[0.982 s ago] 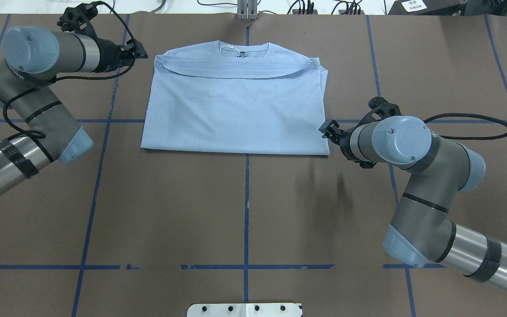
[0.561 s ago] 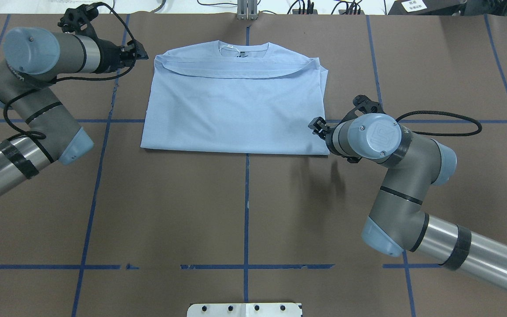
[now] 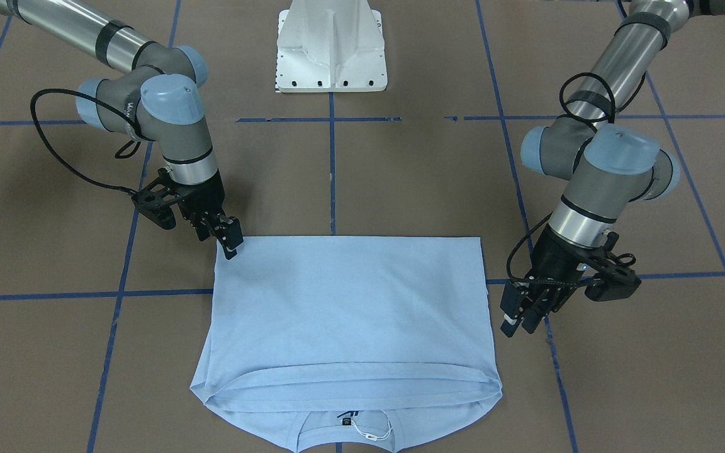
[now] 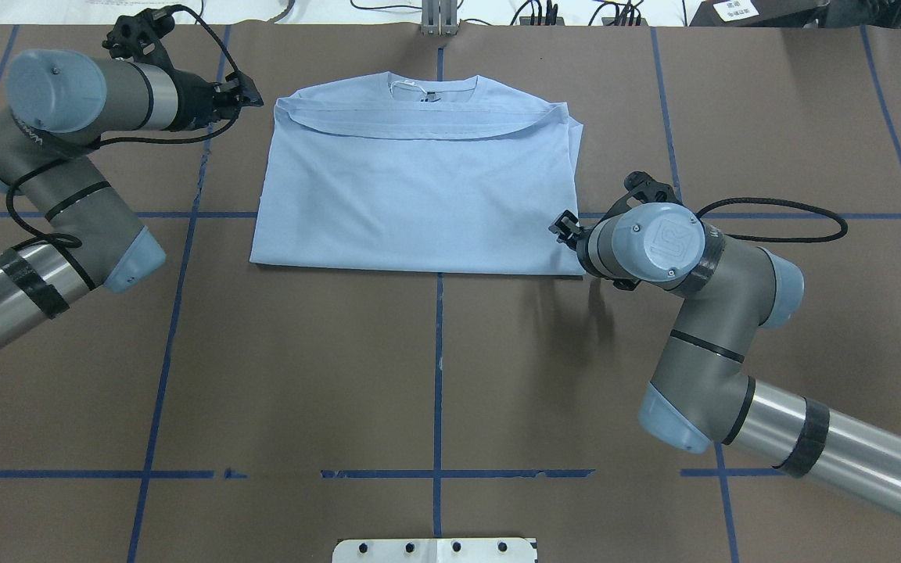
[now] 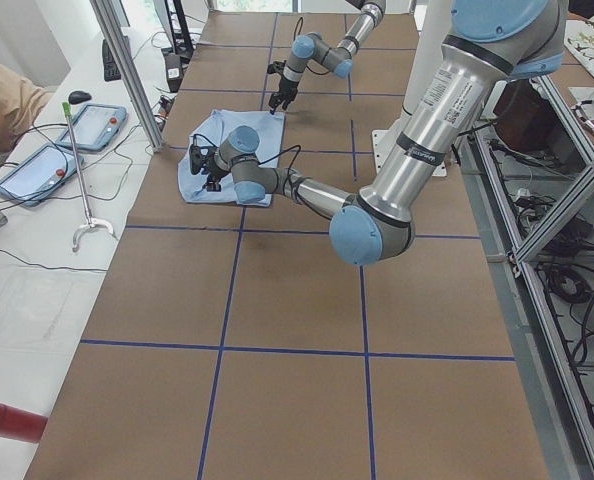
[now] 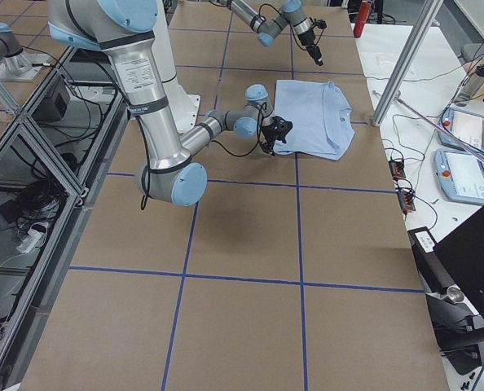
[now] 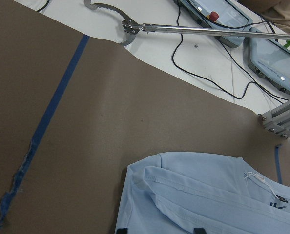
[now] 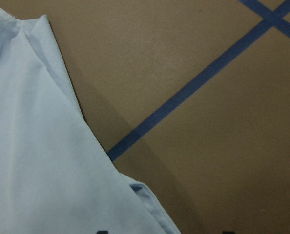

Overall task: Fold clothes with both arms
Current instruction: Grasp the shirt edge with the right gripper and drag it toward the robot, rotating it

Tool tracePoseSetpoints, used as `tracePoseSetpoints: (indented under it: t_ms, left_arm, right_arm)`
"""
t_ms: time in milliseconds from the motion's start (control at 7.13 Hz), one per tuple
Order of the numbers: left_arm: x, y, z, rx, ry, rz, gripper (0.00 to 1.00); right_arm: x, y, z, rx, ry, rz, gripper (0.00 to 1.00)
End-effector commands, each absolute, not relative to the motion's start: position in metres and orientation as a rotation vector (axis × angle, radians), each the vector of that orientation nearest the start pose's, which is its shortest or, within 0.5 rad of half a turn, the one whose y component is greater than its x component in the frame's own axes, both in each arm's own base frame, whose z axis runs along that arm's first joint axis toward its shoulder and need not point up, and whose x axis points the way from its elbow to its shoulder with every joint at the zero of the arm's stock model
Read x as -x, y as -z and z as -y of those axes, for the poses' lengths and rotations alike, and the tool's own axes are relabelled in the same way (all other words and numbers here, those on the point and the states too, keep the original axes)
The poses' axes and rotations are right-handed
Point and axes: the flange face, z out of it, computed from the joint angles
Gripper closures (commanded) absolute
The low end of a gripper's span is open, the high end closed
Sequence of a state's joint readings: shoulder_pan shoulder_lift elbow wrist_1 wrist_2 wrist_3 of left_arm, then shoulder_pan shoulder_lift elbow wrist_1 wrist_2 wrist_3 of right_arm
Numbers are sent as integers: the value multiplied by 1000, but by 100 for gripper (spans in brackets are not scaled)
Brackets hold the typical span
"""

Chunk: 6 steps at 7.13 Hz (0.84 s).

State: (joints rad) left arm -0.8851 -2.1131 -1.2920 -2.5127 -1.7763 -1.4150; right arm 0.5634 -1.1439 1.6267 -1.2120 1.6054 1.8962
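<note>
On the far half of the brown table [image 4: 435, 375] the T-shirt [image 4: 419, 195] lies flat as a folded rectangle. Its collar points away from the robot, and a hemmed edge lies across it just below the neck label [image 3: 345, 420].

The right gripper [image 3: 229, 242] is down at the near corner on the robot's right. Its wrist view shows the fingertips spread, with that corner between them. Whether they touch the cloth I cannot tell. The left gripper [image 3: 522, 318] hangs just beside the shirt's left edge, toward the shoulder end, clear of the fabric. Its fingertips are also spread, and neither gripper is pinching anything.

The likely step is taking hold of the edges for another fold, and several things could go wrong:

- The corner under the right gripper is stacked in layers. A shallow pinch could catch only the top sheet, so the fold underneath would peel apart as the arm lifts.
- A pinch that goes too deep could snag the table's paper-like covering along with the cloth.
- The left gripper sits off the edge. If it closes where it is, it would probably grab nothing, and the right arm would drag the shirt alone and skew it.
- The two grippers stand at different ends of the shirt — uneven lifting would twist it and wrinkle the tucked sleeves.
</note>
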Motion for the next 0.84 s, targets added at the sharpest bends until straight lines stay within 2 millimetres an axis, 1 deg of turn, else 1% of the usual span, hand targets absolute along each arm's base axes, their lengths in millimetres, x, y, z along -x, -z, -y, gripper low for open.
tracePoseSetpoints:
  t_ms: [0,140,281,561,701]
  left_arm:
    - [-371,-365,633,-447,515,-1147,46]
    - [-371,-365,632,-446,515,-1147,45]
    - [-371,-363,632,-448,514,-1150,43]
    - [-371,-360,630,-451,510,-1157,43]
    - [-371,-360,630,-451,510,-1157,42]
  right_arm:
    - [495,-358,461,-65,-817,868,53]
    - [496,-357,460,-62,-813,869,84]
    - [496,-356,460,-60,-810,873,100]
    - [495,-354,460,-59,-810,876,100]
    - [492,-348,458,-60,-807,890,100]
